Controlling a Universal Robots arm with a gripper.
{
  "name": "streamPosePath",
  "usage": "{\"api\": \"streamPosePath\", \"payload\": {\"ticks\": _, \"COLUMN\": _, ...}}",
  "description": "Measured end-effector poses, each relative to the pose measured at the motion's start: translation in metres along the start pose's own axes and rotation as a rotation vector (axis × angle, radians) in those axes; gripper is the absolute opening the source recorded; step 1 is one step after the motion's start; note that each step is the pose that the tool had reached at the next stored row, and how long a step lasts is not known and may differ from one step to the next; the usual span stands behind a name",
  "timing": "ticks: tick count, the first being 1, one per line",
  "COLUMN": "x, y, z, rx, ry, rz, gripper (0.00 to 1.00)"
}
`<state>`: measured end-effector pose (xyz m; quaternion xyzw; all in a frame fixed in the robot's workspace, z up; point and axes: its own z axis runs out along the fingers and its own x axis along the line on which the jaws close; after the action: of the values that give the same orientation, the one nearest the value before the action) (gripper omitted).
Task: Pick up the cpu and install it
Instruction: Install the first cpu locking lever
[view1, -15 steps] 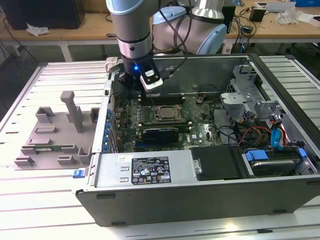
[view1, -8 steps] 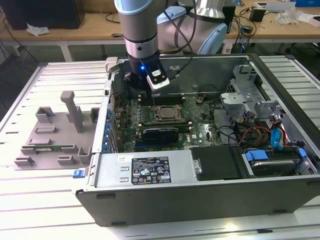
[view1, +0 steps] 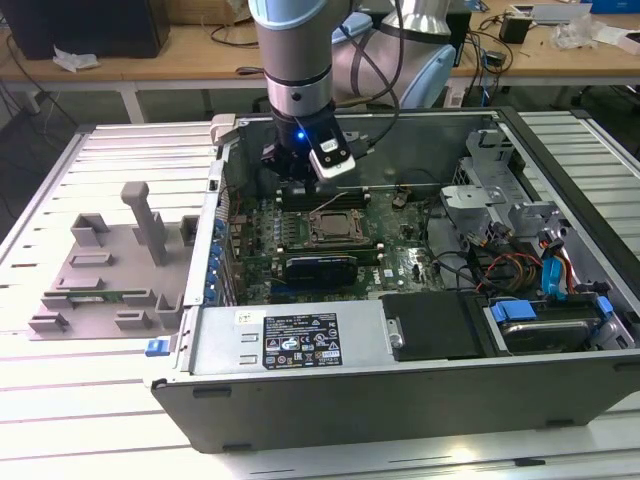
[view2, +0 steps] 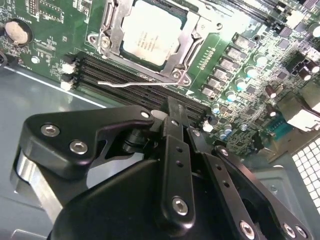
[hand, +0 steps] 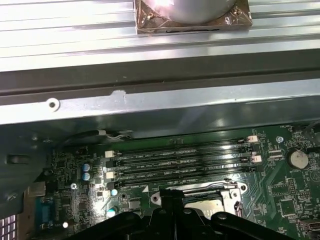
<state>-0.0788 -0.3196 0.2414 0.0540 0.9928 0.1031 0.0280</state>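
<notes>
– Inside the open computer case (view1: 420, 395), how many chips can you count?

– One cpu (view2: 150, 36), silver top up, lying flat within the socket frame (view2: 106, 30) on the green motherboard (view1: 400, 250). The exterior view puts it near the board's middle.

– And the pincer (view2: 172, 107)?

– It hangs over the far side of the board, above the memory slots (hand: 180, 162), apart from the cpu and carrying nothing I can see. Its fingers are pressed together.

– How many slots?

– Four, side by side, just beyond the socket. One thin metal lever (view2: 130, 83) juts out beside the frame, and there is one coin cell (hand: 299, 159).

– Any writing?

– One black label (view1: 300, 343) on the metal box at the near side (symbols and small print, which I cannot make out). The cpu's top has faint print too.

– Outside the case?

– One grey fixture (view1: 110, 270) on the ribbed surface (view1: 120, 160), at the exterior view's left.
</notes>
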Motion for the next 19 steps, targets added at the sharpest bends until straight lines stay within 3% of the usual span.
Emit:
{"api": "streamPosePath", "payload": {"ticks": 2, "x": -0.0001, "y": 0.0001, "z": 0.0002, "rx": 0.0003, "ry": -0.0003, "rz": 0.0, "gripper": 0.11}}
{"api": "streamPosePath", "payload": {"ticks": 4, "x": -0.0017, "y": -0.0003, "z": 0.0027, "rx": 0.0078, "ry": -0.0017, "rz": 0.003, "gripper": 0.11}}
{"api": "streamPosePath", "payload": {"ticks": 6, "x": -0.007, "y": -0.0005, "z": 0.0067, "rx": 0.0167, "ry": -0.0033, "rz": 0.006, "gripper": 0.11}}
{"api": "streamPosePath", "payload": {"ticks": 11, "x": -0.0197, "y": 0.0007, "z": 0.0097, "rx": 0.025, "ry": -0.0043, "rz": 0.006, "gripper": 0.11}}
{"api": "streamPosePath", "payload": {"ticks": 15, "x": -0.0314, "y": 0.0055, "z": 0.0131, "rx": 0.0386, "ry": -0.006, "rz": 0.006, "gripper": 0.11}}
{"api": "streamPosePath", "payload": {"ticks": 19, "x": -0.0342, "y": 0.0143, "z": 0.0175, "rx": 0.0402, "ry": -0.0062, "rz": 0.006, "gripper": 0.11}}
